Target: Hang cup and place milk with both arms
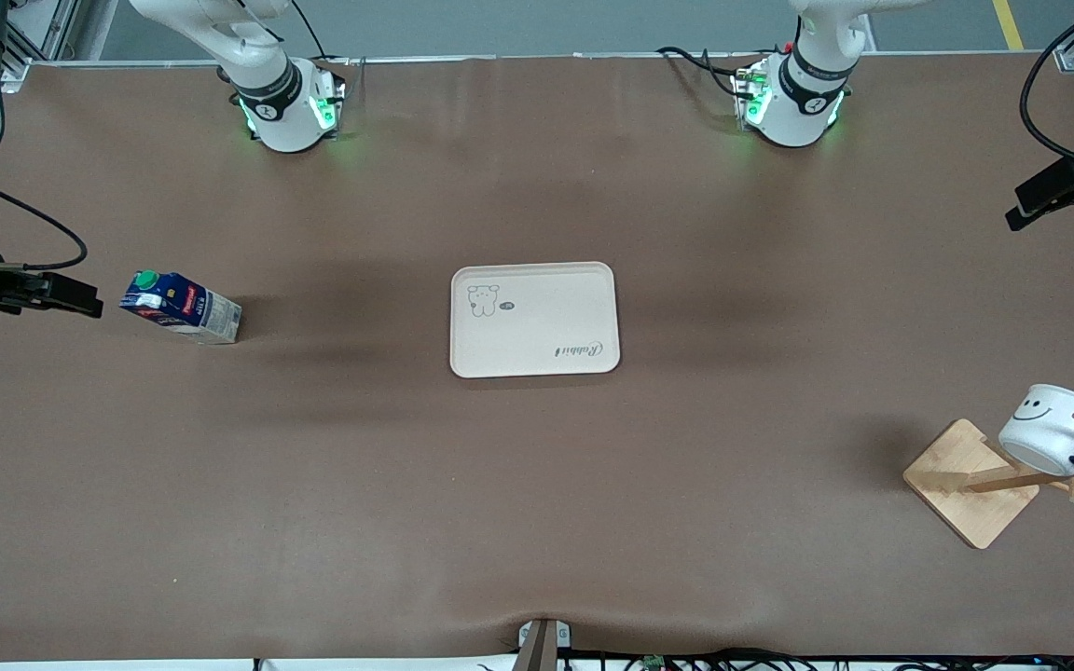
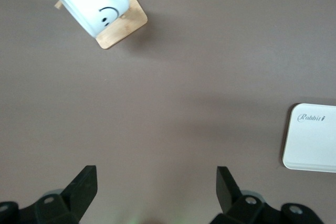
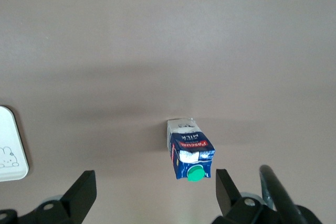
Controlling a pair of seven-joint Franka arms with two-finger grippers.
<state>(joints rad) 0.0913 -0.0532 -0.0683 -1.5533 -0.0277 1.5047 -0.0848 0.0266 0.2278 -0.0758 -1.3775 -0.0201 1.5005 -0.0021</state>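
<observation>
The cup (image 1: 1050,431) hangs tilted by its black handle on a peg of a wooden rack (image 1: 966,480) at the left arm's end of the table; it also shows in the left wrist view (image 2: 94,6). The milk (image 1: 181,308) stands on the bare table at the right arm's end. My left gripper (image 2: 156,182) is open and empty, high over bare table between the rack and the tray. My right gripper (image 3: 156,184) is open and empty, high over the table, with the milk (image 3: 189,153) just ahead of its fingers.
A pale tray (image 1: 534,319) with a rabbit drawing lies at the table's middle, with nothing on it; its edge shows in both wrist views (image 2: 315,140) (image 3: 10,150). A small camera mount (image 1: 544,643) sits at the table's edge nearest the front camera.
</observation>
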